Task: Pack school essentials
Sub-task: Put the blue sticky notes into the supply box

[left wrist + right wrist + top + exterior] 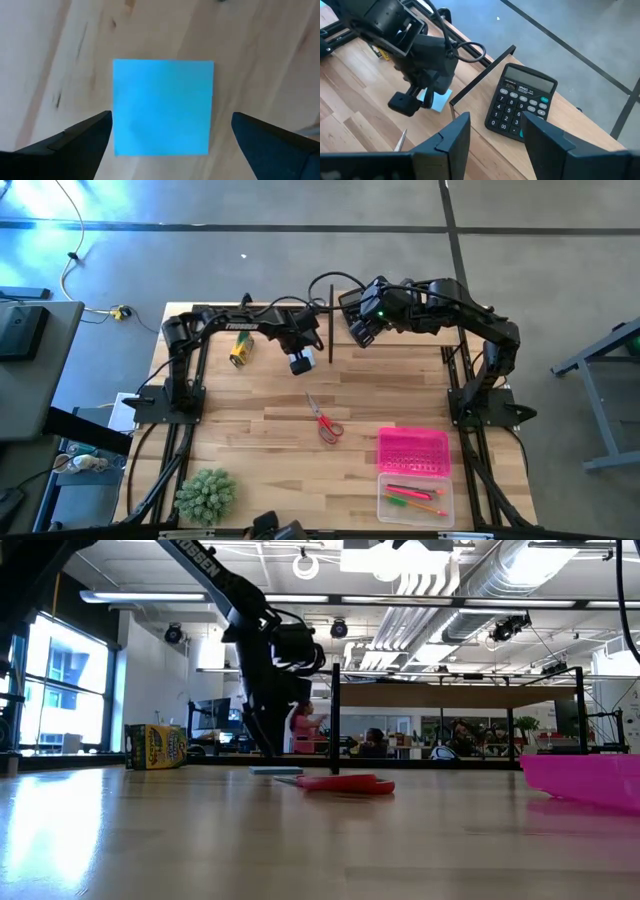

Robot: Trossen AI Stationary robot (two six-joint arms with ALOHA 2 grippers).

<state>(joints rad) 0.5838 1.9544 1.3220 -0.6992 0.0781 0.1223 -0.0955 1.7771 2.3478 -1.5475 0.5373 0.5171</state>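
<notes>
A light-blue square notepad [162, 107] lies flat on the wooden table [250, 420]. My left gripper [172, 135] hangs just above it, pointing down and open, one finger on each side of the pad without touching it; the right wrist view shows it over the pad [440, 101]. My right gripper [495, 140] is raised at the far middle of the table [360, 330], open, with nothing between its fingers. Red-handled scissors [323, 420] lie flat mid-table. Pens and pencils lie in a clear tray [415, 498] at the near right.
A pink basket [412, 450] stands behind the clear tray. A black calculator [522, 102] lies at the far edge below my right gripper, beside a thin black upright rod [336, 720]. A crayon box [240, 348] is far left, a green spiky plant [205, 495] near left.
</notes>
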